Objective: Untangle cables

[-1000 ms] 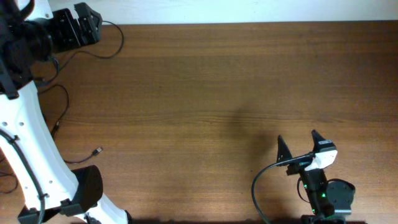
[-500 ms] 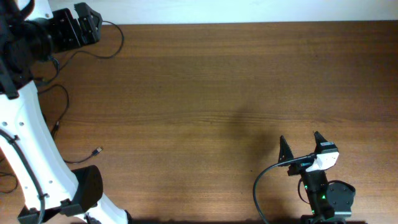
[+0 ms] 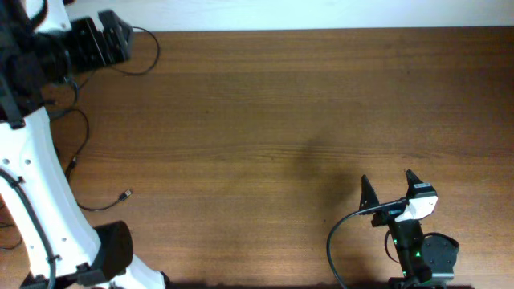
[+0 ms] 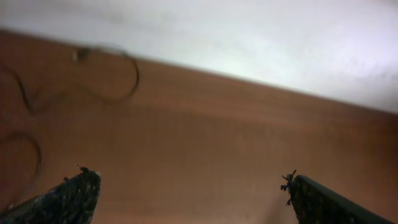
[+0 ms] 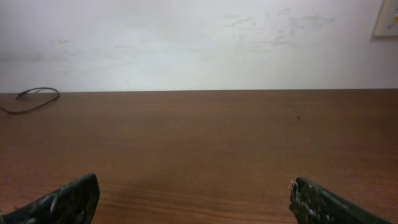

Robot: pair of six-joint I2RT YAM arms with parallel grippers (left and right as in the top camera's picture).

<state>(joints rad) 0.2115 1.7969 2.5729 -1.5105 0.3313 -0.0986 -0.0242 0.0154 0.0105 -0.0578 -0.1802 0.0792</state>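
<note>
The table [image 3: 257, 104] is reddish-brown wood with fine, straight grain. The cables [image 3: 126, 194] are thin and black. The left arm [image 3: 40, 168] has white links and black joints. The right gripper [image 3: 389, 189] is black with a white block, and a green light [image 3: 417, 255] glows below it. The wall [image 5: 199, 43] is off-white with faint grey smudges.

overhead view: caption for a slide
Left gripper and right gripper open, empty; cables lie loose at the table's left.

No readable text.
We find no legible lettering, numbers or logos in any of the three views. The pale card [image 5: 390, 17] on the wall [image 5: 186, 43], at the top right corner of the right wrist view, is cut off and too small for us to read.
</note>
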